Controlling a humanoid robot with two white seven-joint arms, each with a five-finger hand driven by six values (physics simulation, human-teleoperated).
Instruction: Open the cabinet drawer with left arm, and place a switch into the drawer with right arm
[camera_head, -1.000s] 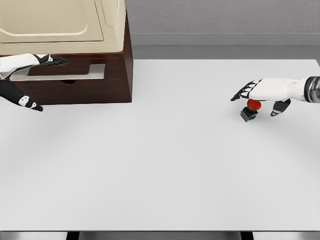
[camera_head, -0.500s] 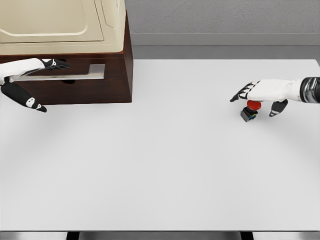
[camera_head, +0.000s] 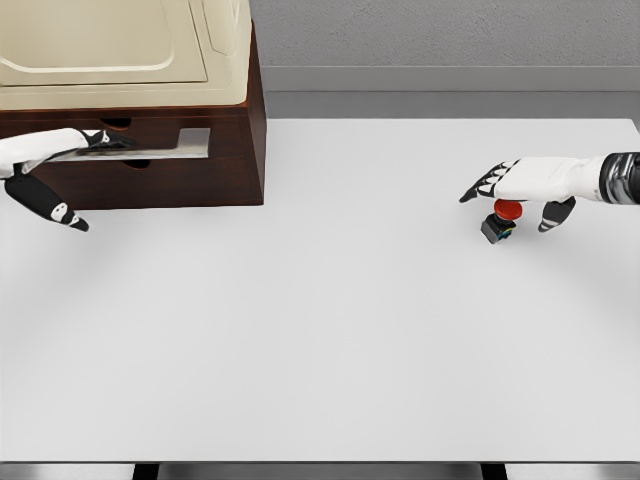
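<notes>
Two steps make up this job, and neither looks finished. The dark brown wooden cabinet (camera_head: 200, 165) with its cream top sits at about ten o'clock on the white table (camera_head: 350, 330), and its drawer front with the long flat grey metal handle (camera_head: 150, 148) lies flush with the cabinet face, so the drawer reads as closed. The left hand (camera_head: 55, 165) comes in from nine o'clock; its upper fingers (camera_head: 110, 140) stretch along the handle, seemingly touching it, while the thumb hangs well below at about seven o'clock of the palm. The fingers are apart, not clamped round the handle, and whether they have hooked behind it I cannot tell.

The small switch (camera_head: 500, 222), a red mushroom button on a black block base, stands on the table at three o'clock, well apart from the cabinet. The right hand (camera_head: 525, 190) hovers just over it, palm down, fingers extended toward nine o'clock and thumb dropped beside the switch; the fingers are spread and have not closed on it.

Left to do, by my reading: secure the handle, pull the drawer out, grasp the switch, carry it across toward ten o'clock and set it inside.
</notes>
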